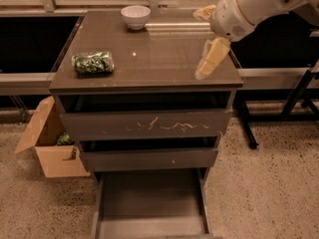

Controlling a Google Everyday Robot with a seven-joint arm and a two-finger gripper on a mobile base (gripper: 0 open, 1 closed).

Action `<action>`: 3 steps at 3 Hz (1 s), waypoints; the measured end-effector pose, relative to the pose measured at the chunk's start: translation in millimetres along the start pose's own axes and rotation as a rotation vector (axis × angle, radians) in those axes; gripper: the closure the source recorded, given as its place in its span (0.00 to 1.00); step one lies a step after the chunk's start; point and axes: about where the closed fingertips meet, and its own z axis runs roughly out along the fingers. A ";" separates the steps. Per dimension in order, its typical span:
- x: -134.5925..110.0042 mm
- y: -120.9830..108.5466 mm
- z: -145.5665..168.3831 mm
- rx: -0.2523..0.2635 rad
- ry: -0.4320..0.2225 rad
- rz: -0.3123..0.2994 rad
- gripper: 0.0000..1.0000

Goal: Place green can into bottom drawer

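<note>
The green can point(92, 62) lies on its side at the left of the cabinet top point(149, 54). The bottom drawer point(149, 203) is pulled out at floor level, and its tray holds nothing. My gripper point(198, 44) hovers over the right side of the cabinet top, well to the right of the can. Its cream fingers point(211, 58) are spread apart with nothing between them. The white arm reaches in from the upper right.
A white bowl point(135, 16) stands at the back of the cabinet top. The scratched top drawer point(144, 126) and the middle drawer point(149, 158) are slightly ajar. An open cardboard box point(47, 141) sits on the floor to the left. Dark table legs point(299, 91) stand to the right.
</note>
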 end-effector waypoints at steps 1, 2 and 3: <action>-24.2 -23.7 34.1 -0.036 -0.063 -0.022 0.00; -49.6 -38.0 70.8 -0.089 -0.117 -0.043 0.00; -82.0 -48.7 109.1 -0.145 -0.189 -0.072 0.00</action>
